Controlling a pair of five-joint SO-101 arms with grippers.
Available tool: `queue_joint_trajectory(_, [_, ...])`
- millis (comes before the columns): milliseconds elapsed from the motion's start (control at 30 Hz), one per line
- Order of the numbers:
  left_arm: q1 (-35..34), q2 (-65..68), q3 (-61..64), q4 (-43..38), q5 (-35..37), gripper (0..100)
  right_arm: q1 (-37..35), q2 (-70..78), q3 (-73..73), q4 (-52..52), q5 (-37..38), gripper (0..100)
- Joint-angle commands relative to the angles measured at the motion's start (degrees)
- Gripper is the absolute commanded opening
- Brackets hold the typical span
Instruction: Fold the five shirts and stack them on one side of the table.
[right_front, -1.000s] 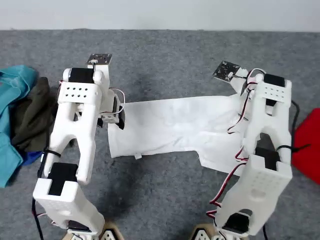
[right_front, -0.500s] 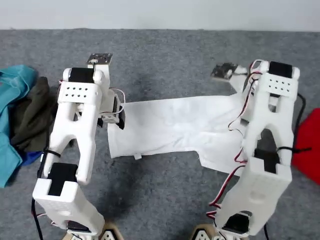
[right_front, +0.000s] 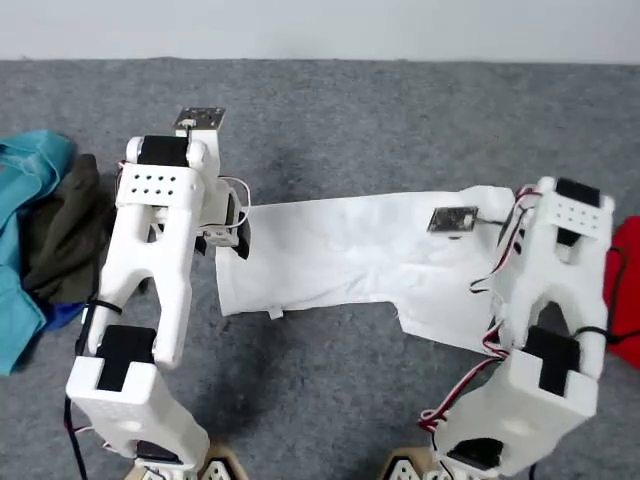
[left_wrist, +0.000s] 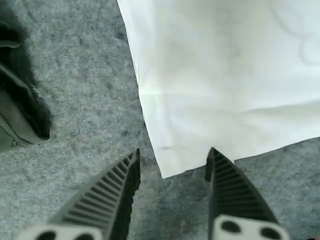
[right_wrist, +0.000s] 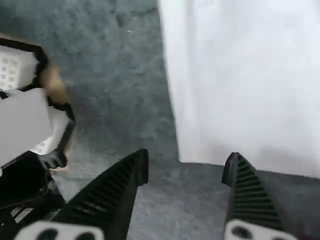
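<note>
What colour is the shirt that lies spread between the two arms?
The shirt is white; the high view shows it best.

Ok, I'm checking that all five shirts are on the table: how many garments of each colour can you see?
White cloth shirt, spread flat: 1
Teal cloth shirt, crumpled: 1
Dark olive cloth garment, crumpled: 1
Blue cloth piece showing under that pile: 1
Red cloth garment, partly in view: 1
Total: 5

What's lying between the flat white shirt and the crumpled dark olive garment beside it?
Nothing: the left wrist view shows bare grey felt tabletop between the flat white shirt and the dark olive garment.
</note>
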Motion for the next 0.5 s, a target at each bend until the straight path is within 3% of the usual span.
queue_joint_trajectory(0, [0.4, -3.3, -0.1, 1.7, 0.5, 20, 0.9, -2.7, 0.6, 0.2, 0.7, 25.6])
queue_joint_trajectory(467, [0.4, -2.9, -0.1, 1.7, 0.5, 20, 4.4, 5.6, 6.5, -7.4, 0.8, 25.6])
